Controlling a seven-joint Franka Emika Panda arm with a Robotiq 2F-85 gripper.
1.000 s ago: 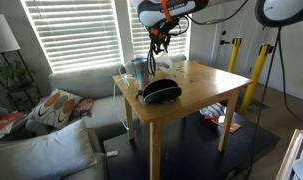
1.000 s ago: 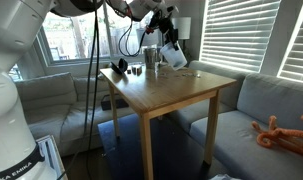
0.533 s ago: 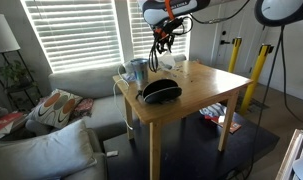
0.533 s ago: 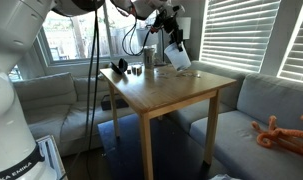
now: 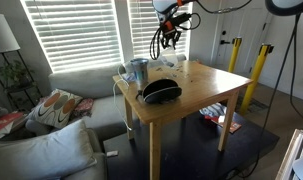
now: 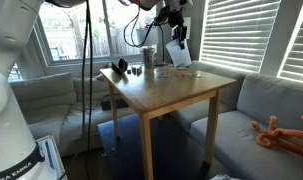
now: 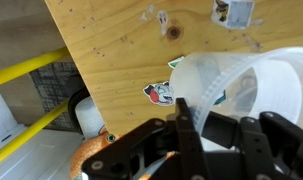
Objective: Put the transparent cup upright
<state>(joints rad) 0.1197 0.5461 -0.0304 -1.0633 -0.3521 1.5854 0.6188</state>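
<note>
The transparent cup (image 6: 177, 53) is a pale, clear tumbler that hangs tilted in the air above the far part of the wooden table (image 6: 166, 95). My gripper (image 6: 176, 36) is shut on the cup's wall near the rim. In the wrist view the cup (image 7: 236, 85) fills the right side. One finger (image 7: 181, 125) sits inside the rim and the other outside, with my gripper (image 7: 194, 118) closed on the wall between them. In an exterior view my gripper (image 5: 171, 38) is high over the table's back edge, and the cup is hard to make out against the bright window.
A blue-grey container (image 5: 139, 70) and a black domed object (image 5: 161, 91) stand on the table's side nearest the sofa (image 5: 81, 85). A pale object (image 5: 178, 61) lies below my gripper. A sticker (image 7: 161, 93) is on the tabletop. Yellow poles (image 5: 259, 70) stand beyond the table.
My gripper has risen slightly with the cup in it, still well above the tabletop, and has shifted a little sideways along the table's back edge.
</note>
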